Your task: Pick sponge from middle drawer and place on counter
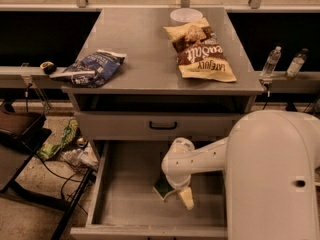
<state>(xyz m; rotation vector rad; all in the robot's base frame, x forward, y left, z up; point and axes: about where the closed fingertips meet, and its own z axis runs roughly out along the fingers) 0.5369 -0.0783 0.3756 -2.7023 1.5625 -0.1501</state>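
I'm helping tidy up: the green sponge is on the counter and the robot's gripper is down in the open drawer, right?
No. The camera view shows the sponge in the middle drawer, not on the counter; the gripper is down there too.

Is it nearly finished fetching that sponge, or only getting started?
It looks early on. Done: the middle drawer stands open, and the arm is inside it. In hand: the gripper is low in the drawer, right at the sponge, which lies on the drawer floor; a firm hold cannot be confirmed. Left: lifting the sponge out and setting it on the counter above.
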